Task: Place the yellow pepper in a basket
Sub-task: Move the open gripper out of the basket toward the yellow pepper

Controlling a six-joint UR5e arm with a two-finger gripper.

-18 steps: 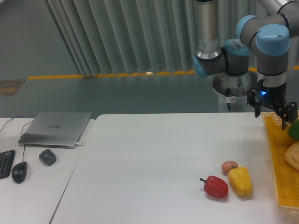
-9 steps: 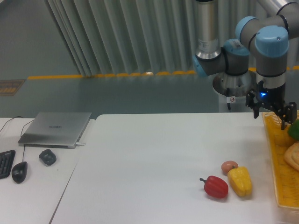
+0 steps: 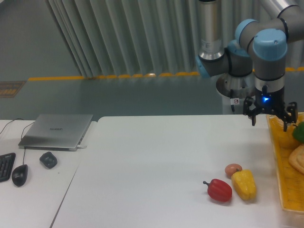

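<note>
The yellow pepper [image 3: 244,185] lies on the white table at the lower right, touching or nearly touching a red pepper [image 3: 219,190] on its left and a small round orange-pink item [image 3: 233,169] behind it. The yellow-orange mesh basket [image 3: 283,161] stands at the table's right edge, partly cut off by the frame. My gripper [image 3: 269,121] hangs above the table's far right, over the basket's far left corner, well above and behind the yellow pepper. Its fingers are spread apart and hold nothing.
The basket holds a green item [image 3: 299,132] and a tan item [image 3: 298,159]. On the left stand a closed laptop [image 3: 57,130], a dark mouse [image 3: 19,174], a small dark object [image 3: 48,159] and a keyboard's edge [image 3: 4,166].
My gripper has moved a little to the left and has turned slightly. The peppers have not moved.
</note>
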